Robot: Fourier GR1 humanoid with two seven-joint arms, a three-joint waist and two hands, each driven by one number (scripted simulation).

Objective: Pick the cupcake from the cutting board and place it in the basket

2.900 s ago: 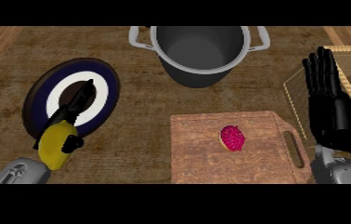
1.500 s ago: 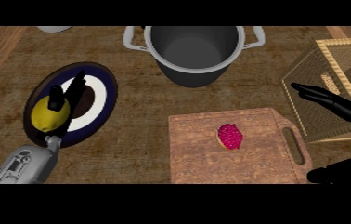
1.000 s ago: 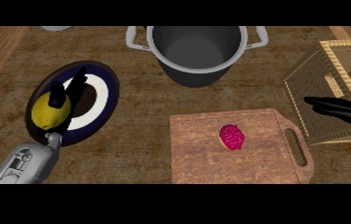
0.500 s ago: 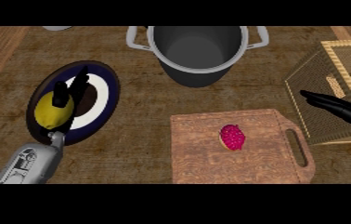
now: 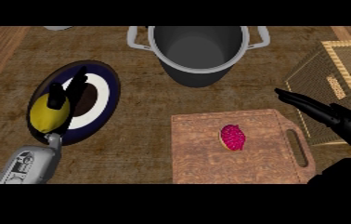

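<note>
The pink cupcake (image 5: 233, 137) lies on the wooden cutting board (image 5: 205, 162), near its middle. The woven basket (image 5: 328, 86) stands at the right edge, just past the board's handle slot. My right hand (image 5: 316, 110) reaches in from the right over the basket's near corner. It is open, with straight fingers pointing left, up and to the right of the cupcake and apart from it. My left hand (image 5: 63, 95) rests open over the plate at the left, fingers up. A yellow rounded shape (image 5: 47, 114) sits at its palm; I cannot tell what it is.
A large grey pot (image 5: 198, 51) with two handles stands behind the board. A dark blue and white plate (image 5: 96, 100) lies at the left under my left hand. A pale object (image 5: 58, 28) shows at the top left edge.
My right hand has turned from fingers-up at the right edge to fingers stretched out, and has slid a little left towards the board. The left hand rose onto the plate, then stayed still.
</note>
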